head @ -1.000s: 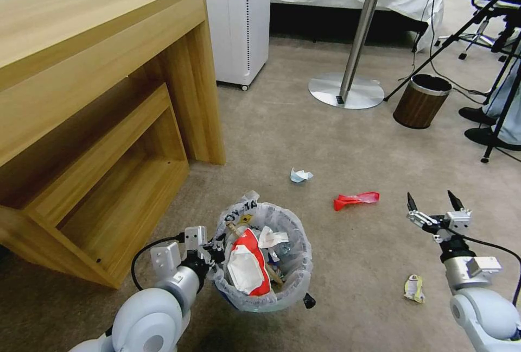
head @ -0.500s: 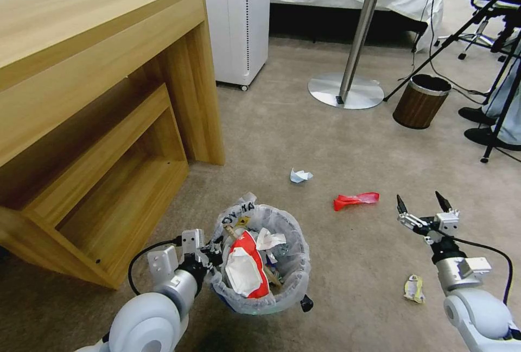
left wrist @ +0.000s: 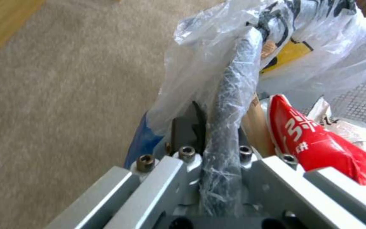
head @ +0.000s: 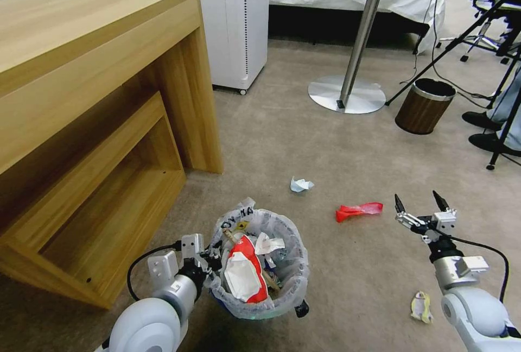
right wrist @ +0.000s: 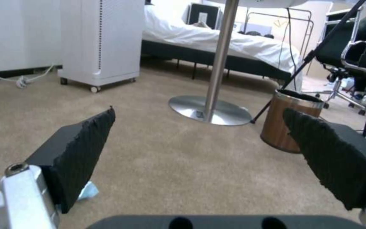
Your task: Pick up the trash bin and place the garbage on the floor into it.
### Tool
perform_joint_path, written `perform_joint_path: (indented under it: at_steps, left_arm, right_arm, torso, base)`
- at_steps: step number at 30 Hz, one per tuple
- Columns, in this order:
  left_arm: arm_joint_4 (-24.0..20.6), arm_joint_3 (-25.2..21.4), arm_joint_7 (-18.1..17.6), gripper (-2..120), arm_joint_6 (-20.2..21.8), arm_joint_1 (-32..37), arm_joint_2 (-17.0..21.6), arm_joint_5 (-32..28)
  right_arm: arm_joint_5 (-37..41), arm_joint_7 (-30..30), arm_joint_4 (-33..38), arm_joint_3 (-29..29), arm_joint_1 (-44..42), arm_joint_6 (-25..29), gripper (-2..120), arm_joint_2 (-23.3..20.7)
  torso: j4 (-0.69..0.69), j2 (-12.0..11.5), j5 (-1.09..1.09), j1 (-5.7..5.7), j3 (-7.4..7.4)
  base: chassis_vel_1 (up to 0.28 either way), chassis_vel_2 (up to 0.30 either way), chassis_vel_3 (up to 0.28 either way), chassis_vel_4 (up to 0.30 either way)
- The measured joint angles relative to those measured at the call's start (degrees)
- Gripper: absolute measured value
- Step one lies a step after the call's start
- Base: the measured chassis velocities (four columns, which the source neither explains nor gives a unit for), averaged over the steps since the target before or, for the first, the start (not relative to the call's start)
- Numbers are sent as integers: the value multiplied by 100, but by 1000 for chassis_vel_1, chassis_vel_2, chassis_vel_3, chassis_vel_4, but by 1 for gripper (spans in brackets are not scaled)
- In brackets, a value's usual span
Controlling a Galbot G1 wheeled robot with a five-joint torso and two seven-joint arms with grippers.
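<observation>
Gripping the rim of the trash bin (head: 260, 265), the left gripper (head: 209, 265) sits low at the bin's left side, just off the open front of the wooden desk (head: 97, 96). Left wrist view: its fingers (left wrist: 187, 127) are clamped on the dark rim with the white bag (left wrist: 217, 51) folded over it; black print and a yellow mark show on the plastic. Bin sits in front of the robot, left of centre; whether it rests on the carpet (head: 325, 145) or hangs just off it cannot be told. Inside: a red-and-white packet (head: 244, 270), white scraps, a thin wooden stick (head: 233, 235).

Beyond the bin, on the carpet: crumpled white-and-blue wrapper (head: 300, 184). Further right, a red packet (head: 358, 211) lying flat, near the right gripper (head: 419, 206) and just to its left. Right gripper held above the carpet, jaws spread wide, nothing between them; dark pads (right wrist: 81, 152) seen well apart in the right wrist view. Small yellow-white wrapper (head: 421, 307) on the carpet beside the right arm.

Background: white cabinet on wheels (head: 233, 20), round table on a metal pedestal (head: 353, 64), brown bin with a silver rim (head: 423, 106) far right.
</observation>
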Motion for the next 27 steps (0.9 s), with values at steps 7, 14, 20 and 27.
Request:
perform_joint_path:
  at_steps: [7,14,20,27]
  left_arm:
    - [0,3,0,0,4,44,-22,18]
    - [-1,-38,15,0,17,204,-58,137]
    - [-10,-96,57,0,40,375,-161,291]
    - [-29,-173,62,0,63,439,-153,331]
  right_arm:
    - [-4,6,3,-14,0,25,100,-37]
    - [10,7,-60,-83,82,38,100,-74]
    - [-203,147,-163,-213,157,131,100,-69]
    - [-479,261,-164,-448,206,-204,100,-325]
  torso:
    - [1,0,0,0,0]
    - [0,0,0,0,0]
    - [0,0,0,0,0]
    - [0,0,0,0,0]
  base:
    - [-92,102,93,-97]
    - [-83,78,77,-69]
    - [-8,9,12,-5]
    - [0,0,0,0]
